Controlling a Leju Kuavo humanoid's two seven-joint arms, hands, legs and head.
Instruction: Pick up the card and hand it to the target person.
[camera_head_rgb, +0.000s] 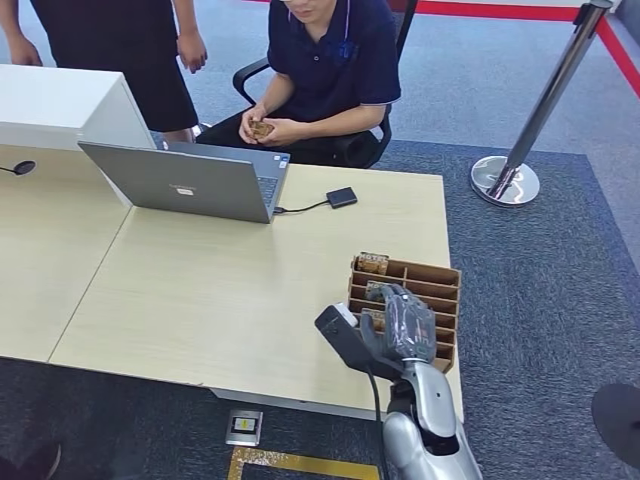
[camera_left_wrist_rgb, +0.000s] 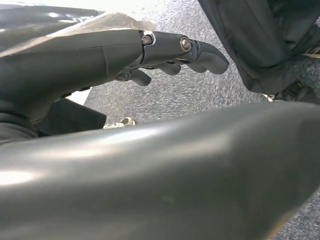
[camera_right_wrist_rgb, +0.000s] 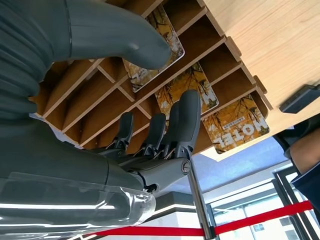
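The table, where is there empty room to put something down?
The table is bare across the wide stretch between the laptop and the wooden card rack, and along its near edge. There's also bare top right of the small black box. It's crowded at the near right corner, where the right hand sits at the rack.

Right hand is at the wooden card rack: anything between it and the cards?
Nothing visible. The right hand reaches into the brown wooden slotted rack; its thumb lies over one yellow-patterned card, its fingers beside a second.
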